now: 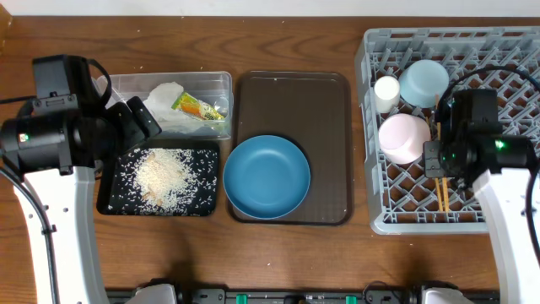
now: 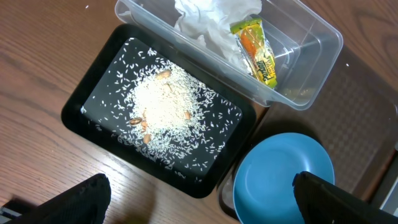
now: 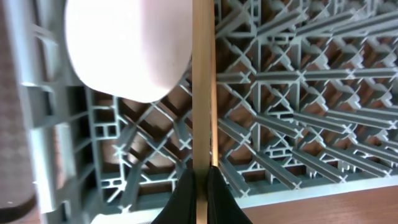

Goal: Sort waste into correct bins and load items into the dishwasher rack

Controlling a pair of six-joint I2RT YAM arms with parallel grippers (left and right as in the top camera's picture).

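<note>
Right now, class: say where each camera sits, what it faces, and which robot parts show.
Overhead: above the table, facing straight down; both arms show.
Left wrist: above the black tray and clear tub, looking down; open left gripper shows.
Right wrist: low over the rack, right gripper shut on chopsticks.
Shared: overhead and left wrist both show the blue plate.

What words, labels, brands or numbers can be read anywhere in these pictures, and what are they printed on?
snack wrapper, lying in the clear tub: some dark print on its yellow-green face, too small and blurred to read.
Nothing else in the three views bears any word, number or sign.
</note>
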